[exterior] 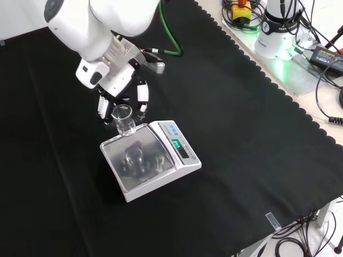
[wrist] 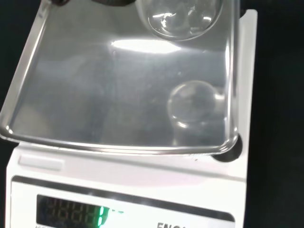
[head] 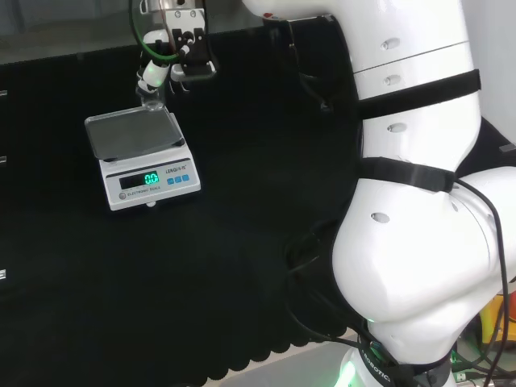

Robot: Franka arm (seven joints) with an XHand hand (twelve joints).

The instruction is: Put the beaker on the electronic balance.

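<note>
While the arm reaches over the black cloth [head: 242, 266], the views read as follows.

Head view, hand: the hand [head: 173, 60] hangs above the far edge of the electronic balance [head: 143, 157], fingers pointing down and curled round the beaker [head: 151, 98].
Head view, beaker: small clear glass, upright, at the far edge of the steel pan [head: 133, 133]; whether its base touches the pan cannot be told.
Head view, balance: white body, display lit green, facing the camera.

Front view, hand: the hand [exterior: 120, 88] comes in from the top left; black and white fingers [exterior: 142, 92] bracket the beaker [exterior: 124, 119] on both sides.
Front view, beaker: upright, over the pan's [exterior: 139, 158] upper corner, its reflection showing in the steel.
Front view, balance: the electronic balance [exterior: 185, 155] sits angled on the cloth [exterior: 241, 134], display toward the upper right.

Wrist view, beaker: the round glass base [wrist: 183, 16] shows over one corner of the pan [wrist: 95, 85].
Wrist view, balance: white housing [wrist: 142, 185] and green digits below the pan.
</note>
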